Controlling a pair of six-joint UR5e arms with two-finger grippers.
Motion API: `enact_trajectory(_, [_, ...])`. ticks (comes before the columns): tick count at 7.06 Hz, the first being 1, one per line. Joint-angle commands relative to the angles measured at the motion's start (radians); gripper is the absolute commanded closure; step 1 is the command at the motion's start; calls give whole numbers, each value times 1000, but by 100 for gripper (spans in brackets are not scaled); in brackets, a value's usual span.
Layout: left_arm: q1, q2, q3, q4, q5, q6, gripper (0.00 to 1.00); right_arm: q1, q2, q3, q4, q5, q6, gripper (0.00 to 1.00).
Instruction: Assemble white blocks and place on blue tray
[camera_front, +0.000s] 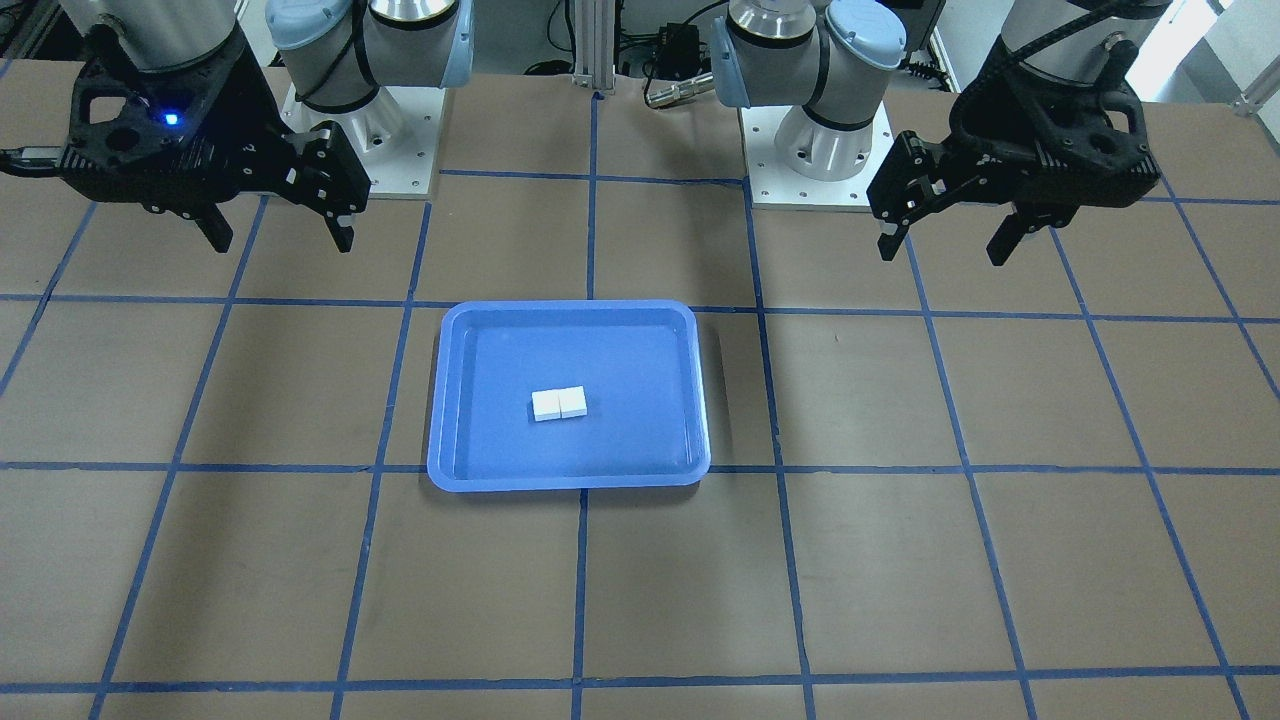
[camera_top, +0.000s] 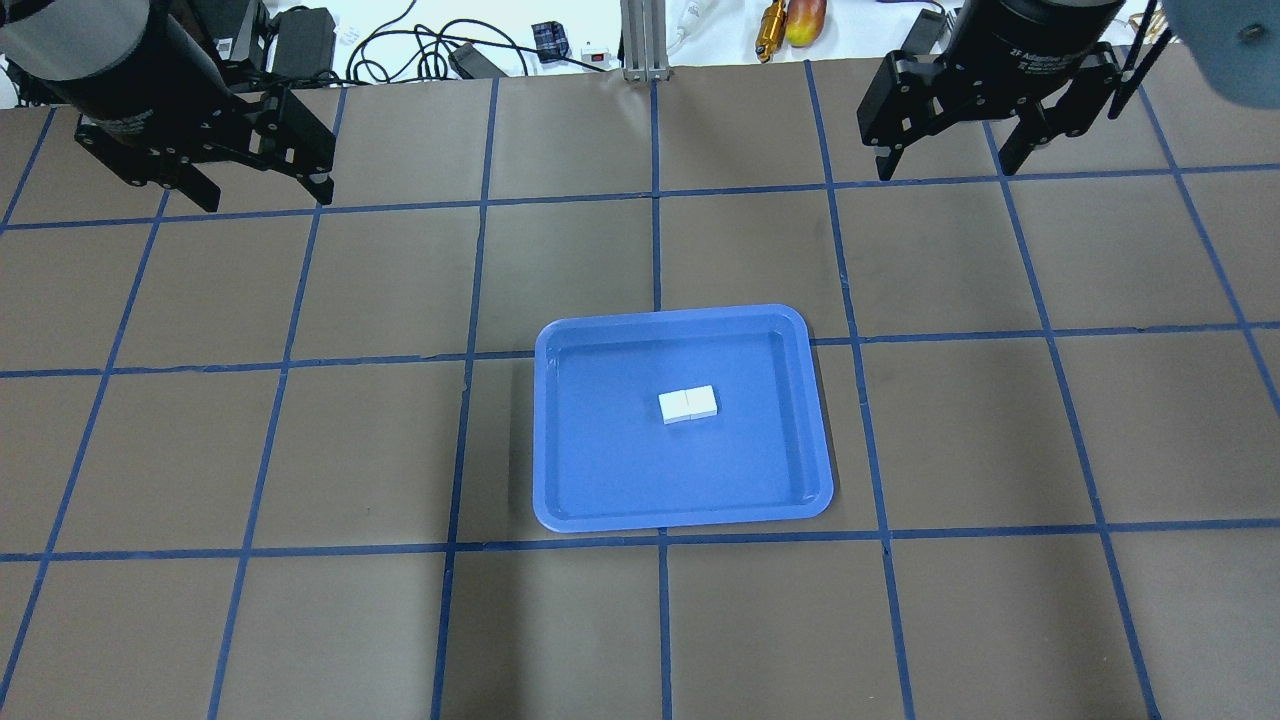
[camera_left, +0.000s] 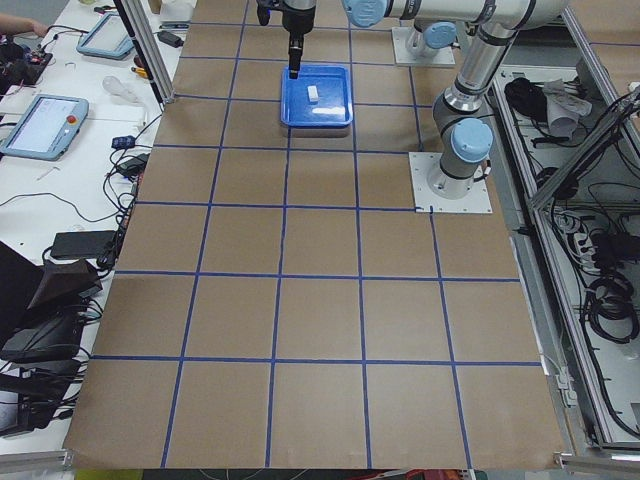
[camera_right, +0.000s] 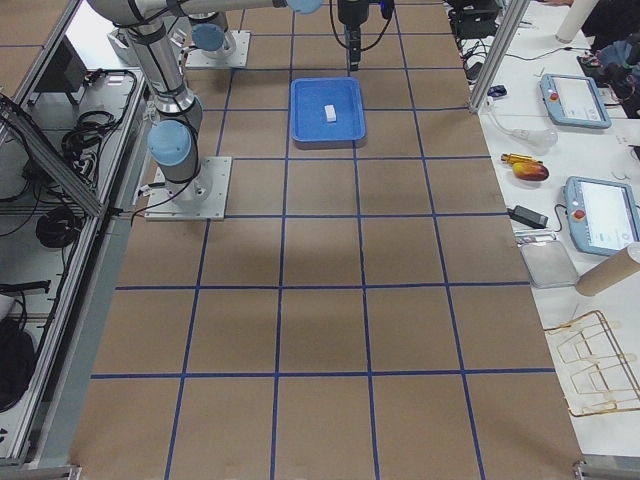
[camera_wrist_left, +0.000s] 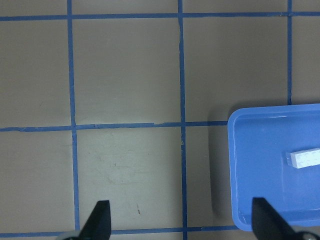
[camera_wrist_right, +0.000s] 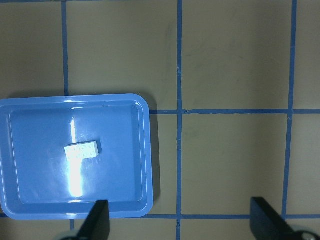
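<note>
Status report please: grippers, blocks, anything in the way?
Both open, empty: left gripper, right gripper, held off to either side. The blocks sit butted together, mid tray. Nothing seen in the way.

A brown table (camera_top: 300, 450) is shown, divided into large squares by lines of blue tape (camera_top: 656, 193). A blue tray (camera_top: 620, 450) is laid flat directly on it near the middle, over a crossing of two tape lines, with its long sides running left to right. Two white base plates (camera_front: 420, 160) are fixed to the surface at the robot's edge, one on either side of the centre line
</note>
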Motion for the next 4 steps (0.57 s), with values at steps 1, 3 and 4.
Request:
enact_trajectory(1, [-3, -4, 0, 0, 1, 0, 0, 0, 1, -1, 1, 2, 1, 0])
enact_trajectory(3, [-4, -5, 0, 0, 0, 0, 0, 0, 1, 1, -2, -3, 0, 0])
enact_trajectory(4, [-4, -5, -2, -1, -2, -1, 0, 0, -1, 2, -2, -3, 0, 0])
